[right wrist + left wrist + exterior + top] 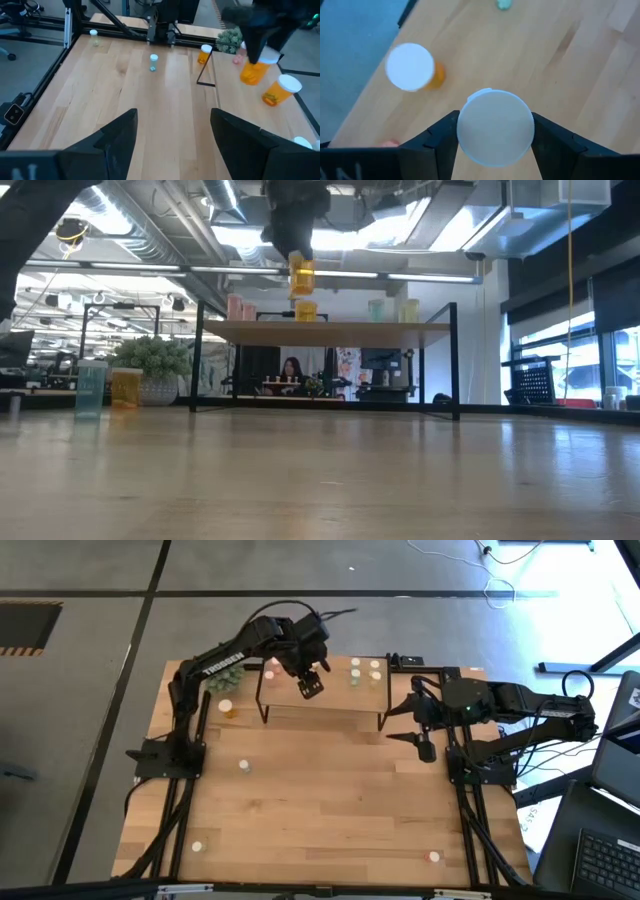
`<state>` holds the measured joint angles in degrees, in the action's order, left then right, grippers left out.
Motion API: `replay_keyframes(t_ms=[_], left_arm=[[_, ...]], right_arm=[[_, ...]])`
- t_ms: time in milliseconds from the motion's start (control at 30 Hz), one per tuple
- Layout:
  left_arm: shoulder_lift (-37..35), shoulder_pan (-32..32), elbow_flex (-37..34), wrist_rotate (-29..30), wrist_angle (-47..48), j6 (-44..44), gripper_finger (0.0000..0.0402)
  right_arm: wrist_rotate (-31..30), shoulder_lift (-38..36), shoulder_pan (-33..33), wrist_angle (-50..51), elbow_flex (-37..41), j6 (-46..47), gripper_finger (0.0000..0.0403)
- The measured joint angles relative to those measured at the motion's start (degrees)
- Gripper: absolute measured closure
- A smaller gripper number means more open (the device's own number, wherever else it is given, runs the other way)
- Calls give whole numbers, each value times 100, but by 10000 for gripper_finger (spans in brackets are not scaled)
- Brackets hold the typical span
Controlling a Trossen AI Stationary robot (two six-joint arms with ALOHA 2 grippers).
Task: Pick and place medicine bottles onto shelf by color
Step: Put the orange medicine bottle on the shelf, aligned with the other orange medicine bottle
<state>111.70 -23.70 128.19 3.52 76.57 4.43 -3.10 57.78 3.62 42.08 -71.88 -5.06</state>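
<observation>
An upright orange bottle (pixel 301 276) is clamped in the left gripper (pixel 300 265), held just above the shelf (pixel 330 329), right beside another orange one (pixel 306 311).

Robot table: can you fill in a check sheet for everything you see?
Surface: wooden table, bare in the middle.
Job's things: orange bottle held above shelf; another orange bottle, pink and pale green ones stand there; others scattered on table.
Clutter: potted plant.
Grippers: left gripper shut on the orange bottle; right gripper open, empty, beside shelf.
Cables: on floor beyond table.
Surroundings: laptop, person far behind.
</observation>
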Motion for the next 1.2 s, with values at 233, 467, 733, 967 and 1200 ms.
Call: replay_keyframes(t_ms=[233,467,733,967,1200], left_arm=[[11,23,-399,-21,-142,-84,198],[5,17,-595,5,-513,-178,198],[2,-5,-1002,218,-767,-314,198],[2,-17,-1199,453,-1018,-369,198],[2,-134,-1199,453,-1027,-370,198]], right_arm=[[-1091,-1,2,-77,0,24,150],[-1783,-2,0,-76,0,70,150],[-1783,-2,0,-72,0,48,150],[-1783,-2,0,-71,0,50,150],[-1783,-2,0,-69,0,50,150]])
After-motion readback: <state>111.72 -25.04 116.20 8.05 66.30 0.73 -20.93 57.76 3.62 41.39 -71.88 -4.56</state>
